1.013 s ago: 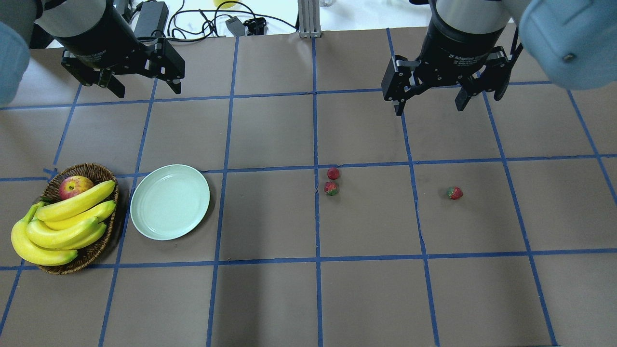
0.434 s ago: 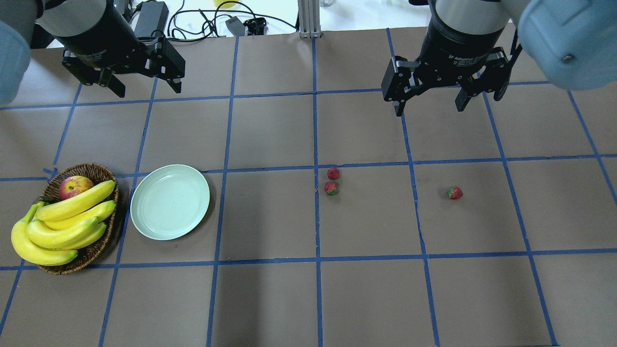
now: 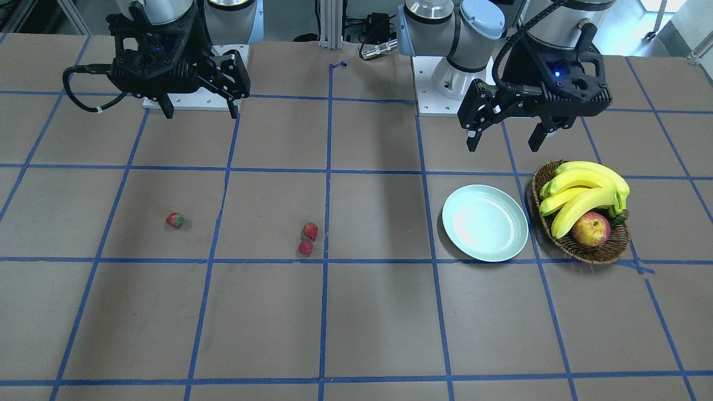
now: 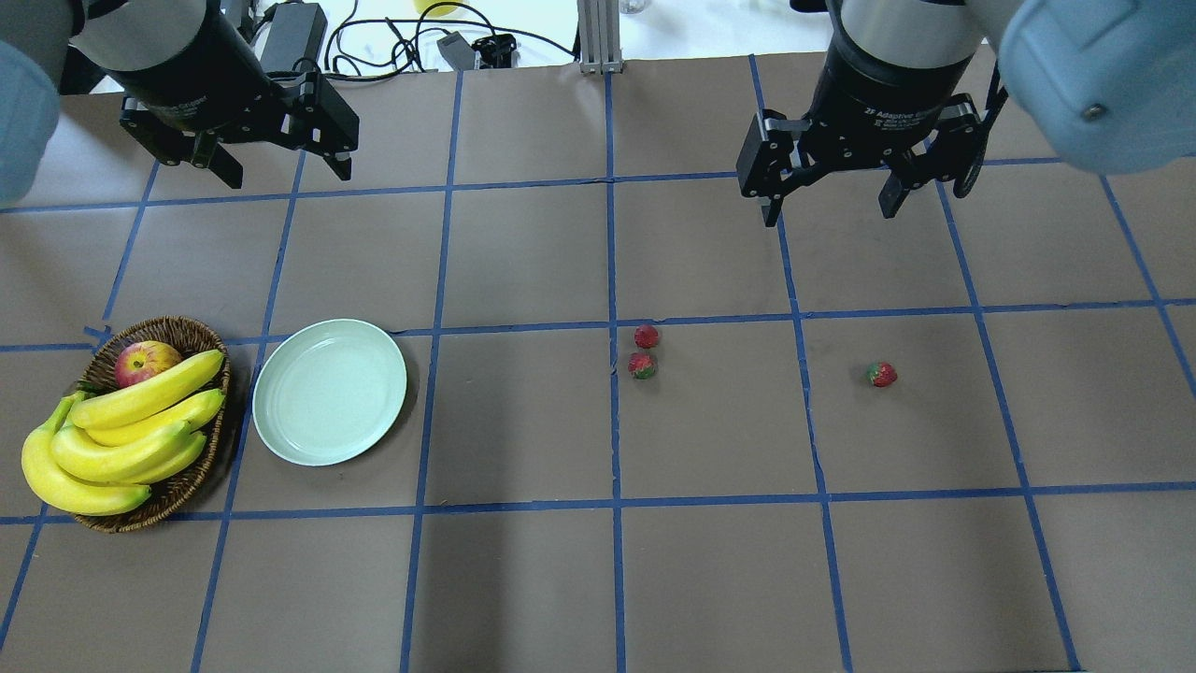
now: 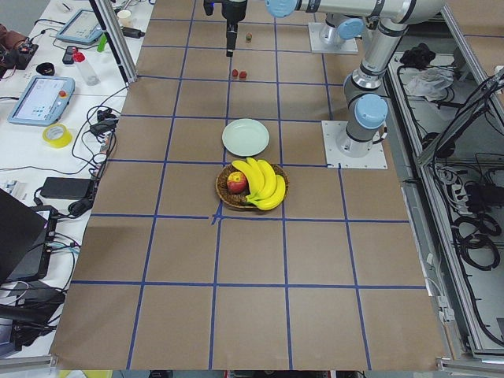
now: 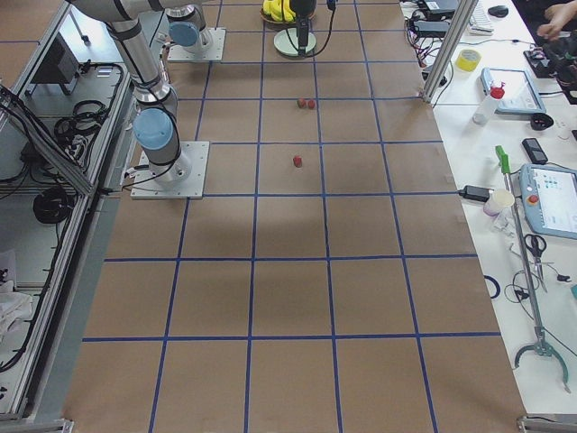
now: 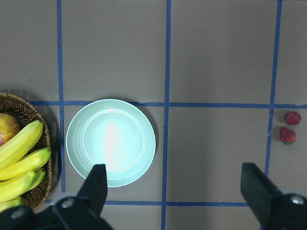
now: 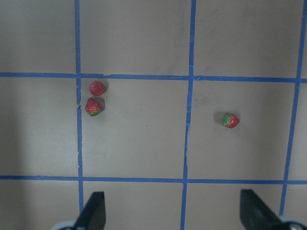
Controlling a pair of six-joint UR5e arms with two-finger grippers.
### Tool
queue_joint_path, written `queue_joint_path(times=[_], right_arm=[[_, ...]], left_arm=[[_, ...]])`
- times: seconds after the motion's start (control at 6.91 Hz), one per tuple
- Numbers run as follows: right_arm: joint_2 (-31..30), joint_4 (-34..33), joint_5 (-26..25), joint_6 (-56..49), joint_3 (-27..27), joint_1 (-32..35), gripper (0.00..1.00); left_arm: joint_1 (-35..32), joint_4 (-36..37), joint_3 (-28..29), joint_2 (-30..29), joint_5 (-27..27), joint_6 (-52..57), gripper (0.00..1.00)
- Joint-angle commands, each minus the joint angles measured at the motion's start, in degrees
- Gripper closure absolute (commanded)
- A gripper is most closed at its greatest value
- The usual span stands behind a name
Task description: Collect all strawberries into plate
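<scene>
Strawberry on side, cap toward plate

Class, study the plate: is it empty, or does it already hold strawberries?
Empty. The plate shows a bare pale surface in the overhead view; all three strawberries lie on the table, well apart from it.

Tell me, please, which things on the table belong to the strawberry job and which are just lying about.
Job in hand: paired strawberries, lone strawberry, plate.
Lying about: basket, bananas, apple.
</scene>
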Motion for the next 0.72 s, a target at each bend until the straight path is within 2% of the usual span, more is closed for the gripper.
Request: queue_joint_path(times=[0.0, 0.29, 0.58], right_arm=[[1.8, -1.0, 0.2, 0.3, -0.9, 0.1, 0.0], [4.7, -1.9, 0.5, 0.8, -1.3, 0.8, 0.0], [11.6, -9.4, 0.4, 11.8, -0.5, 7.6, 0.0]], left_arm=[[0.0, 0.1, 0.1, -0.2, 0.0, 0.0, 0.0], [0.0, 0.1, 0.1, -0.2, 0.1, 0.0, 0.0], [0.0, 0.1, 0.1, -0.3, -0.2, 0.0, 0.0]])
